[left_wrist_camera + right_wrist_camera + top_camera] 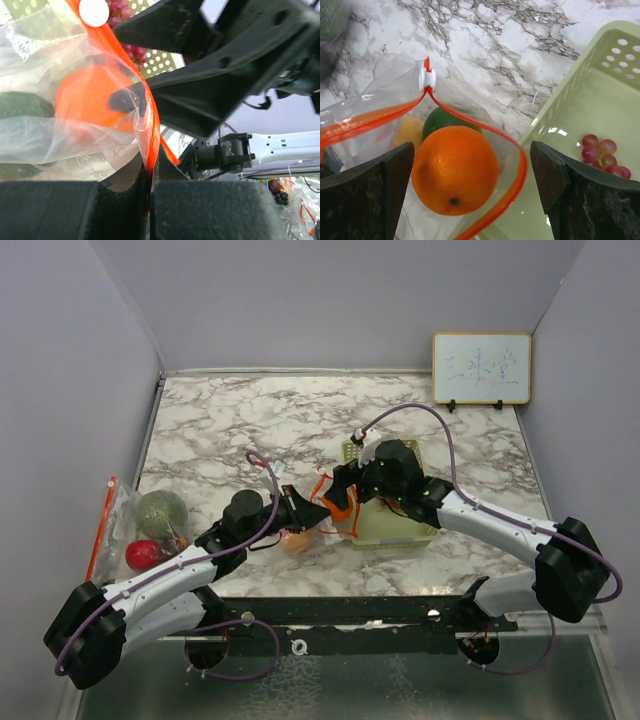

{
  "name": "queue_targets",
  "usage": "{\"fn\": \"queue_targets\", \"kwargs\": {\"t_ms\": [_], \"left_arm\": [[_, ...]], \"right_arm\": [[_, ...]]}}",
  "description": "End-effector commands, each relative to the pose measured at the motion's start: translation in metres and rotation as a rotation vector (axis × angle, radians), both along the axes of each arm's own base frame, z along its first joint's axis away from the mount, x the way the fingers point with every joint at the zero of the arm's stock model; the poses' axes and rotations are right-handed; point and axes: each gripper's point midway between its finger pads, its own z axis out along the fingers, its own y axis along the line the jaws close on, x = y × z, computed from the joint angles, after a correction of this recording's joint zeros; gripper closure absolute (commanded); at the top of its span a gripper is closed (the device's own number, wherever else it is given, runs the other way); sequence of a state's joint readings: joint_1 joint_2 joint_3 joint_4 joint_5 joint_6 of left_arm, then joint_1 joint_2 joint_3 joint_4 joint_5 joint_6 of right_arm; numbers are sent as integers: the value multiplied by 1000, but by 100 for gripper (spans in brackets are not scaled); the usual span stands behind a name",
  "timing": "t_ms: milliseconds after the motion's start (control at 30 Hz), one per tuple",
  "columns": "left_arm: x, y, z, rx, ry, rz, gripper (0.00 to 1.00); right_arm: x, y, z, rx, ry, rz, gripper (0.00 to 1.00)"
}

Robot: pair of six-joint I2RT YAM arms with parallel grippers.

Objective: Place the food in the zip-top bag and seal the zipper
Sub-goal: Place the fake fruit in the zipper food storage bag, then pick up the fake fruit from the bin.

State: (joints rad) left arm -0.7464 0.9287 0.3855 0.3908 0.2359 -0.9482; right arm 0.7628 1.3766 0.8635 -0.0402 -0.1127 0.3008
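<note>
The zip-top bag point(375, 100) lies directly below the right gripper point(472, 192), mouth turned up toward it. The orange zipper track point(519, 167) is spread in a loop, lengthwise from the white slider point(427, 78) at the far end. 1 orange fruit point(455, 170) and 1 green fruit point(442, 120) are seen inside, between the widely parted, empty fingers. The zipper track is pinched tight by the left gripper point(150, 172). A pale green tray point(570, 100) sits beside the right gripper.

White shells along the left arm point(165, 580) and right arm point(495, 522), capped by bulky black joint housings. Purple cable point(412, 406) arcing off the right one, another looping beneath the left. Up close on the right gripper point(472, 150): matte black fingers point(592, 200), grainy, wedge-shaped.
</note>
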Motion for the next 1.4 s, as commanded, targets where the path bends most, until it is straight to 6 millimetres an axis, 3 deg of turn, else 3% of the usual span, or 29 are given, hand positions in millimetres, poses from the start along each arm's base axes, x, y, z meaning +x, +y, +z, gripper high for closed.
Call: {"fn": "queue_targets", "kwargs": {"t_ms": [0, 100, 200, 367, 533, 667, 867, 967, 1200, 1300, 1367], "left_arm": [[8, 3, 6, -45, -48, 29, 100], [11, 7, 3, -13, -45, 53, 100], [11, 9, 11, -13, -64, 57, 100], [7, 12, 35, -35, -105, 47, 100], [3, 27, 82, -84, -221, 90, 100], [6, 37, 63, -148, -218, 159, 100], [4, 39, 0, -164, -72, 167, 100], [5, 40, -6, -150, -41, 158, 100], [11, 40, 38, -105, -126, 141, 100], [11, 36, 84, -150, -192, 119, 100], [5, 31, 116, -211, -242, 75, 100]], "right_arm": [[-3, -13, 29, -12, -54, -17, 0], [-5, -25, 41, -10, -76, -59, 0], [3, -55, 39, -79, -74, -214, 0], [13, -110, -2, -302, 29, -451, 0], [11, -128, -29, -333, 111, -515, 0], [17, -139, -50, -358, 145, -538, 0], [23, -132, -84, -425, 192, -474, 0], [30, -132, -96, -463, 197, -464, 0], [28, -136, -124, -502, 236, -450, 2], [30, -139, -126, -520, 245, -459, 8], [32, -139, -125, -504, 245, -465, 22]]}}
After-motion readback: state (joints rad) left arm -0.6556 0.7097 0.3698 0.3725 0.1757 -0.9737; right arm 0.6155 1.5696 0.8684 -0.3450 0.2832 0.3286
